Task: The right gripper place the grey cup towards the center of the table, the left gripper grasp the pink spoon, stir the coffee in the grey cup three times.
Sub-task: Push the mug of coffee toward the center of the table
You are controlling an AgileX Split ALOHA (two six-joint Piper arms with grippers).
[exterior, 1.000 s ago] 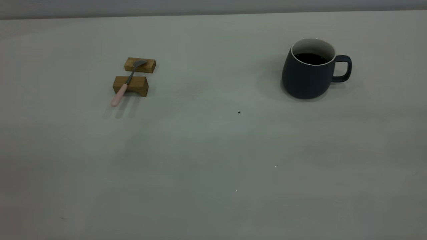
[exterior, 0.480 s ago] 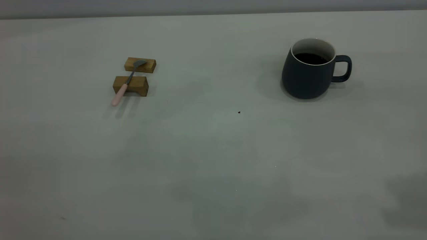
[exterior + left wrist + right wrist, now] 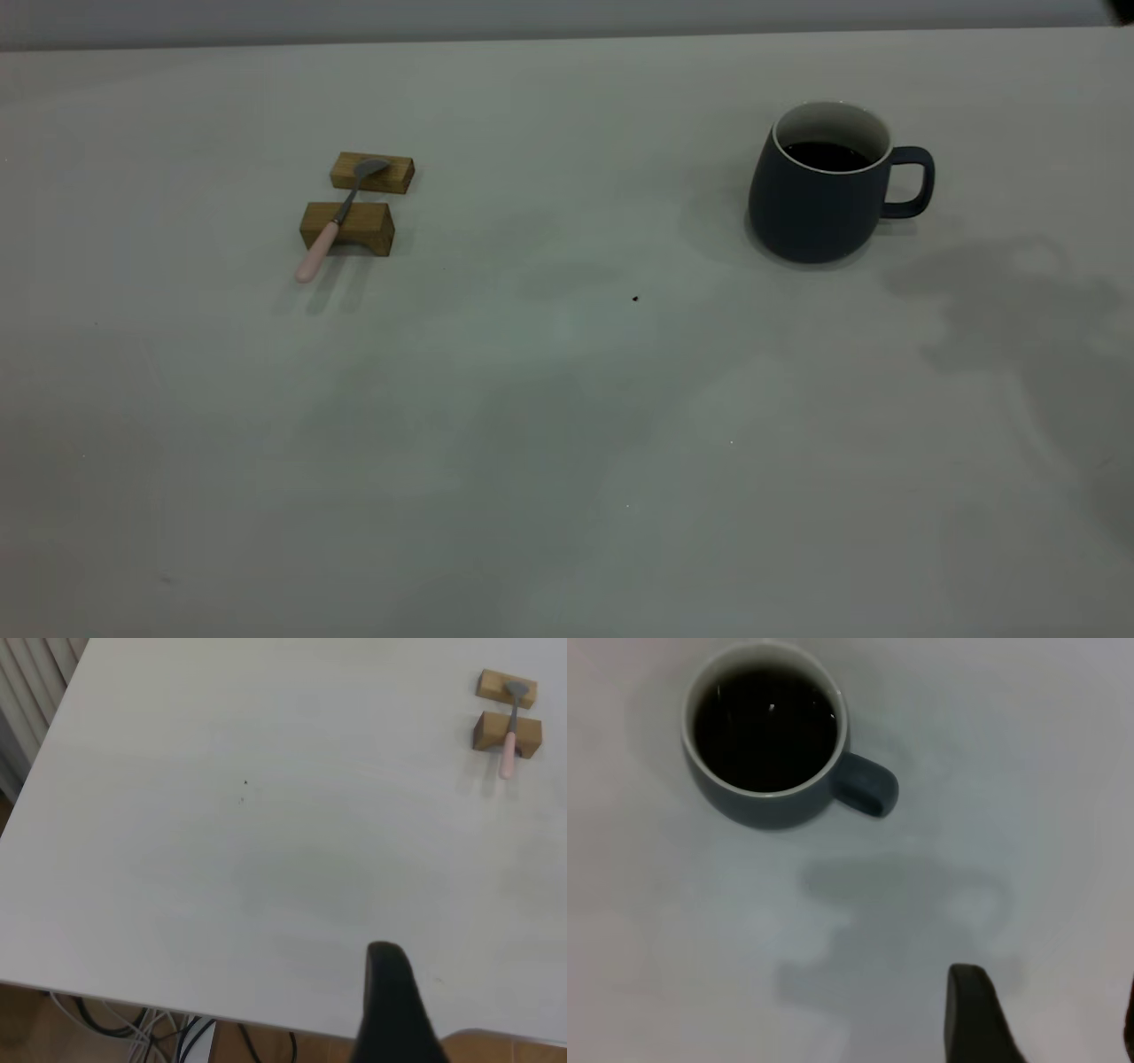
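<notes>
The grey cup (image 3: 819,195) stands upright near the far right part of the table (image 3: 567,425), with its handle turned to the right edge. It is over half full of dark coffee (image 3: 764,726), so a quick or tilted move could spill it, and a grip on the rounded wall may slip. The right gripper (image 3: 1045,1014) hangs above the table near the cup's handle side, not touching it. Its fingers stand apart. The pink spoon (image 3: 330,229) lies across two small wooden blocks (image 3: 347,227) toward the far left part, with its pink handle overhanging the nearer block. A careless push there could knock it off. Of the left gripper (image 3: 394,1005) only one dark finger shows, near the table's edge, but the gripper is open.
</notes>
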